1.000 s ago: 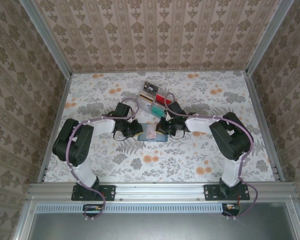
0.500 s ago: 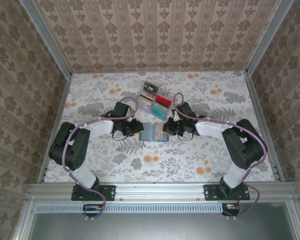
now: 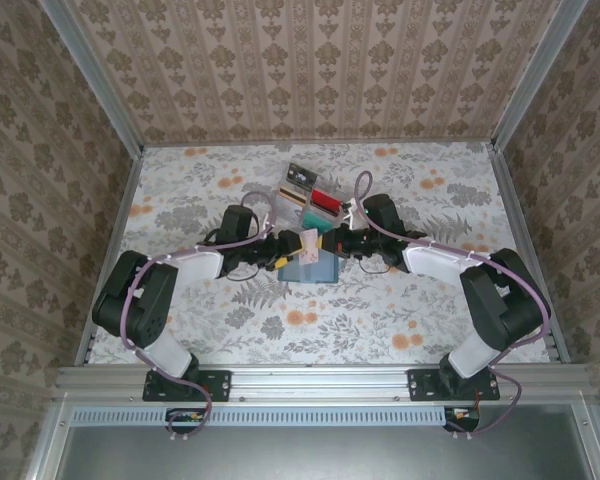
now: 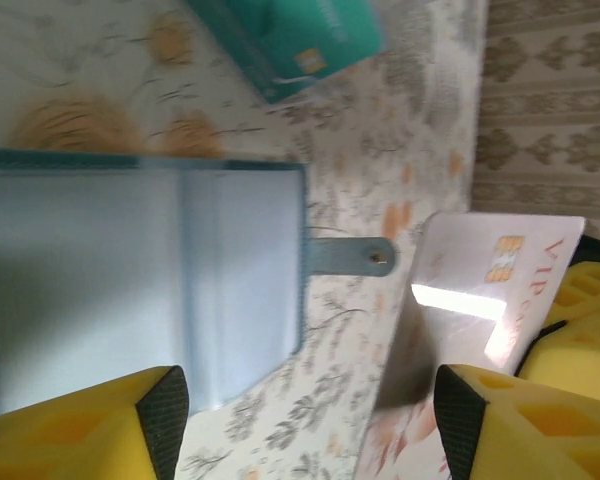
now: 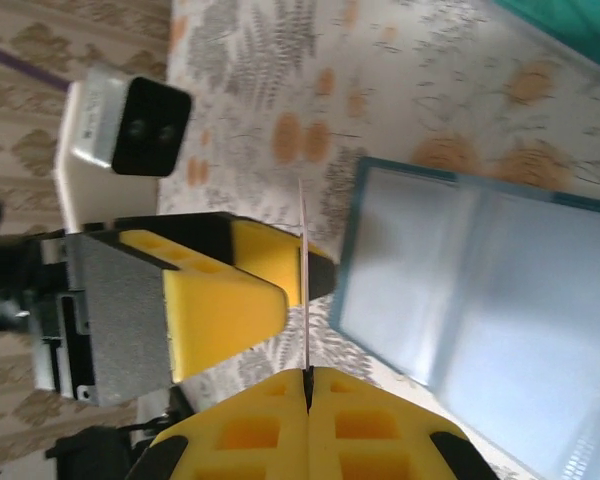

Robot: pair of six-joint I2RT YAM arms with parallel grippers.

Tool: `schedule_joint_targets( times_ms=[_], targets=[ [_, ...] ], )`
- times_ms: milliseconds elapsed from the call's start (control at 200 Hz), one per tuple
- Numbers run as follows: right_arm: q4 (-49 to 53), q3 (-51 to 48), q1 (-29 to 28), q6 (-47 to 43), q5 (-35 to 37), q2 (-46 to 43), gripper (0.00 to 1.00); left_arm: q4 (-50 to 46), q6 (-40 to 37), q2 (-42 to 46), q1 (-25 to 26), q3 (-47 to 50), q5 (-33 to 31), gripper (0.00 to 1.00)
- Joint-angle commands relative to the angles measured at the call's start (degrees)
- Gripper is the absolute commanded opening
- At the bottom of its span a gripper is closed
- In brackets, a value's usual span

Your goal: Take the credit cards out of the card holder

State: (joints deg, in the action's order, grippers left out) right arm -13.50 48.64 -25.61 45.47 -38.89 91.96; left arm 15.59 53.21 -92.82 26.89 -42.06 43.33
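The right tool (image 5: 307, 380) pinches a pale credit card (image 4: 485, 290), likely light, stiff and slick so best gripped across its faces, by the far edge of the card holder (image 3: 312, 268) lying open on the desk (image 3: 430, 310); the left tool (image 4: 310, 410) gapes empty.

card holder (image 4: 130, 270): slate blue;
VIP card (image 4: 480, 290): whitish, gold chip;
other card (image 4: 300, 35): teal;
surface (image 4: 370, 160): grey-orange floral

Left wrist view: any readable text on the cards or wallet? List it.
"VIP": on the pale card, running sideways beside its gold chip; the print after it is too blurred to read.
Teal card: white print, too blurred to read.
Wallet: no text.
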Motion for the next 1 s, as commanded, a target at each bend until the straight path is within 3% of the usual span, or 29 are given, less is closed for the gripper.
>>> schedule_joint_targets(
  times_ms=[0,105,225,505,560,710,865,995],
  targets=[
    [-5.89,-0.50,0.64,2.16,-6.40,-1.94,0.00,12.85,6.15,1.39,-0.36,1.33,6.31,0.70],
    [-8.73,-1.50,0.73,4.31,-7.84,-2.91,0.00,17.02,8.59,3.38,-0.35,1.91,7.40,0.68],
    [-8.71,-1.27,0.99,4.49,-8.45,-3.37,0.00,16.83,8.73,5.09,-1.99,1.59,7.64,0.58],
    [-12.76,-2.20,1.40,7.53,-9.49,-3.02,0.00,23.30,12.81,6.23,-3.08,3.17,6.57,0.00],
    [-14.02,-2.50,1.35,8.91,-8.84,-3.14,0.02,23.90,13.44,6.43,-3.04,3.30,5.61,0.00],
    [-21.08,-4.37,0.79,16.66,-5.30,-2.33,0.39,25.30,16.83,6.83,-2.81,4.03,1.77,0.00],
    [-27.86,-5.27,-0.29,23.67,-3.94,0.54,0.42,26.35,19.46,6.89,-1.64,4.08,-2.16,0.00],
    [-26.08,-4.22,-1.20,24.05,-3.11,2.38,0.42,26.88,20.48,6.31,-1.10,4.60,-4.71,0.00]
  ],
)
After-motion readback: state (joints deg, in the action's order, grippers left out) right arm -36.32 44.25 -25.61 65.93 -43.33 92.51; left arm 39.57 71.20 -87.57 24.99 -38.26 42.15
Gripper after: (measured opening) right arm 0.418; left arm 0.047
